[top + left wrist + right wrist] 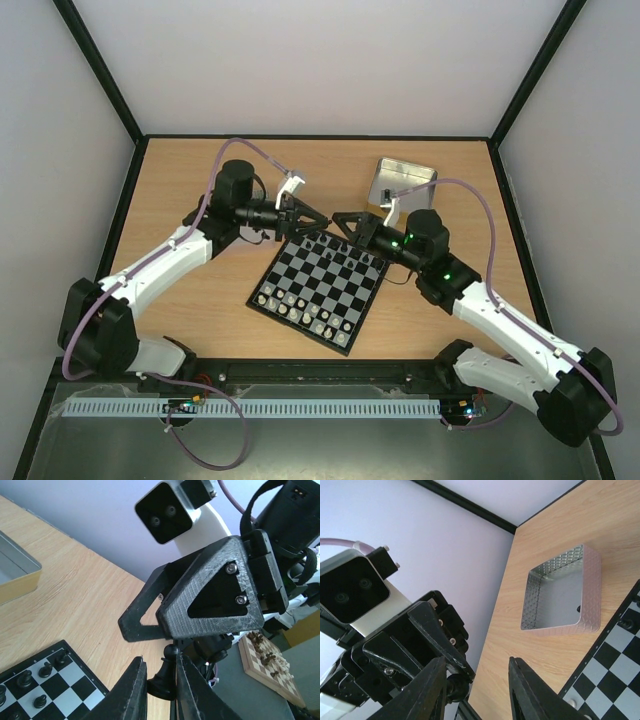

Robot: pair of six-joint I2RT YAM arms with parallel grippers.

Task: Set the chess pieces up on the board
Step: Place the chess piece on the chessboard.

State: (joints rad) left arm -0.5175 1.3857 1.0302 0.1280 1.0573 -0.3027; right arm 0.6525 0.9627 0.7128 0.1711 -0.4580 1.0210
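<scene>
The board (320, 288) lies mid-table, with black chess pieces (338, 246) on its far rows and pale pieces on its near rows. My left gripper (322, 221) hovers above the board's far corner, shut on a black pawn (169, 674) held between its fingertips (161, 681). My right gripper (341, 222) faces it tip to tip and is open (476, 682). In the right wrist view the pawn (458, 687) sits inside the open jaws, close to one finger; I cannot tell whether it touches. The board's corner also shows in the left wrist view (47, 677) and the right wrist view (615, 670).
A shiny metal tray (402, 180) stands just beyond the board at the back right, and also shows in the right wrist view (560, 592). Black frame posts line the table's edges. A wooden chessboard (270, 661) shows in the background of the left wrist view.
</scene>
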